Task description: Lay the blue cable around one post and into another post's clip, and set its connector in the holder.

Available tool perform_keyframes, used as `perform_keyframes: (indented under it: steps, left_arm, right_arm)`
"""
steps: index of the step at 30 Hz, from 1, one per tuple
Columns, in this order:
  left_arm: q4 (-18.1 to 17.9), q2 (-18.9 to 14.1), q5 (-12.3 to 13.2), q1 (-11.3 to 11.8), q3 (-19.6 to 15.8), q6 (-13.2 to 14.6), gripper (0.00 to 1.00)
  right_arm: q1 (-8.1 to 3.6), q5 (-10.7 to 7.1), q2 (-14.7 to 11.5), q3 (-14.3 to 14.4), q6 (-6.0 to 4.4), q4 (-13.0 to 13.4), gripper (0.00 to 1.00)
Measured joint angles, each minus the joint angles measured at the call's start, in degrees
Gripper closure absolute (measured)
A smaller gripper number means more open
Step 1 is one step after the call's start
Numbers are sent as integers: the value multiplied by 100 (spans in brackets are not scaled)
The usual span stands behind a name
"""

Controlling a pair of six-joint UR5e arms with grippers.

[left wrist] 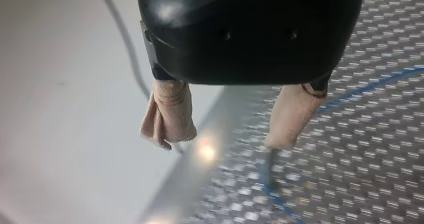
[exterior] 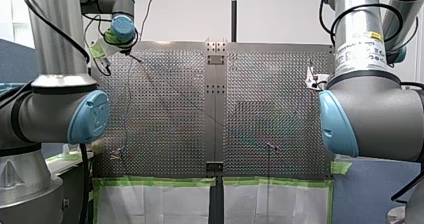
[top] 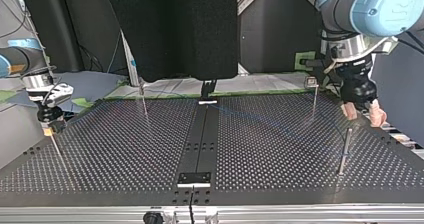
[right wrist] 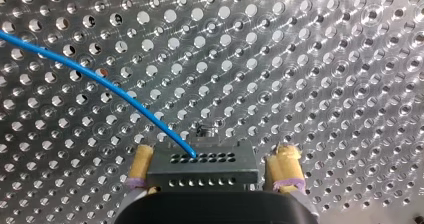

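Note:
In the right wrist view a thin blue cable (right wrist: 100,79) runs over the perforated plate into a black connector block (right wrist: 202,166). That block sits between the yellow-padded fingers (right wrist: 141,164) of my right gripper (right wrist: 215,151), which is closed on it. My left gripper (left wrist: 224,140), black with beige pads, is open at the plate's edge. A thin post (left wrist: 270,159) stands under one of its pads and the blue cable (left wrist: 370,86) passes there. In the top view my left gripper (top: 364,113) is at the right and my right gripper (top: 50,124) at the left.
Slim posts stand on the plate in the top view: one at the back left (top: 144,101), one at the back right (top: 315,96), one nearer at the right (top: 345,151). A dark centre strip (top: 200,144) divides the plate. Green tape (exterior: 155,182) edges its near side in the front view.

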State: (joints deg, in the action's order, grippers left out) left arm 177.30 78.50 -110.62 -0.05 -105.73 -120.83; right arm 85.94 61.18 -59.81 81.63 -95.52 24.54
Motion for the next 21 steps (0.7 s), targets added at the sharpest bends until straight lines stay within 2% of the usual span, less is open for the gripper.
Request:
perform_keyframes:
  steps: [4, 21]
  left_arm:
    - [205, 114, -2, -102, 25, 205, 0]
    - [1081, 46, -68, -294, 256, 1084, 0]
  right_arm:
    - [0, 0, -1, 2, -2, 2, 1]
    - [17, 12, 0, 3, -3, -1, 1]
